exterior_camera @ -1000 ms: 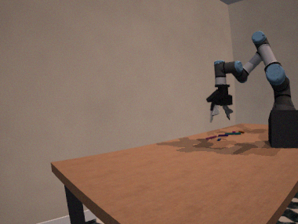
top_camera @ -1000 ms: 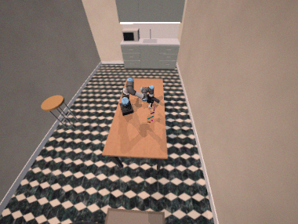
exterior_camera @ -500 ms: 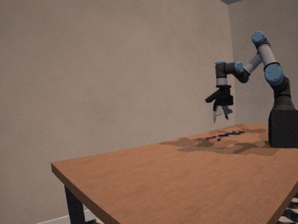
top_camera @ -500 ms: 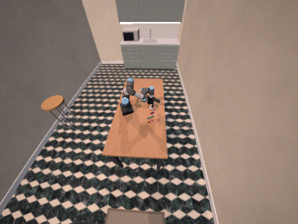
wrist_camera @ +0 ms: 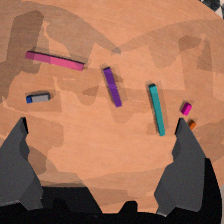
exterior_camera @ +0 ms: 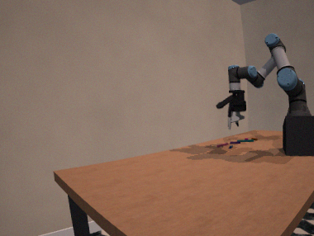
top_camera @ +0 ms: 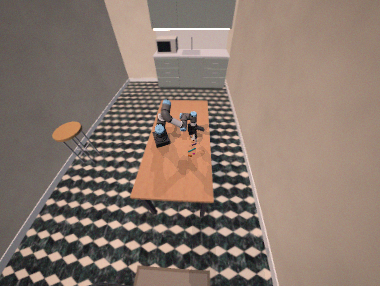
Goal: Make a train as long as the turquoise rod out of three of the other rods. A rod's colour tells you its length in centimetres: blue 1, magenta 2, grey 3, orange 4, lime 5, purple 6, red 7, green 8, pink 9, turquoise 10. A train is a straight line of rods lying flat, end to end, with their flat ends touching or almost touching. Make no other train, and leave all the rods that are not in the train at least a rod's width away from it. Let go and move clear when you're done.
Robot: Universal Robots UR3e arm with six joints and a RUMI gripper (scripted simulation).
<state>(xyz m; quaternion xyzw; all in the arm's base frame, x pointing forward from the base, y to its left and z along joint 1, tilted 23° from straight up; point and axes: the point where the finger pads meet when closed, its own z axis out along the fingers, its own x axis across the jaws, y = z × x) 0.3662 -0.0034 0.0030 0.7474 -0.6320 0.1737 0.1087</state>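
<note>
Chequered floor (top_camera: pixel 112 220), dark green/black w/ pale diamonds, surrounds the wooden worktop (top_camera: pixel 172 172) (exterior_camera: pixel 165 181) (wrist_camera: pixel 100 155) in the top view. At the far wall: grey-green cabinets (top_camera: pixel 191 71) w/ a microwave (top_camera: pixel 166 45) on the counter, L end. A round stool (top_camera: pixel 67 131) stands apart from the worktop, L side of the view. Robot arm (top_camera: pixel 166 111) (exterior_camera: pixel 280 57) is mounted on the worktop; small rods lie near the gripper (top_camera: pixel 193 138) (exterior_camera: pixel 234 125) (wrist_camera: pixel 103 121).

Exterior view: gripper hangs above the worktop, fingers pointing down, clear of the rods. Arm base = black block (exterior_camera: pixel 298 136), R edge of view.

Wrist view: gripper wide open, nothing betw. its fingers. Pink rod (wrist_camera: pixel 55 60) lies upper L, slightly tilted; below it, grey rod (wrist_camera: pixel 41 97) w/ blue rod (wrist_camera: pixel 29 99) at its L end, the two in line & touching or nearly so. Purple rod (wrist_camera: pixel 112 87) lies approx. mid-view, apart from its neighbours. Turquoise rod (wrist_camera: pixel 157 110) lies R of purple, also apart. Magenta rod (wrist_camera: pixel 186 108) lies R of turquoise; orange rod (wrist_camera: pixel 192 125), just below magenta, is partly hidden by the R-hand finger in view. Purple is not joined to the grey–blue pair.
</note>
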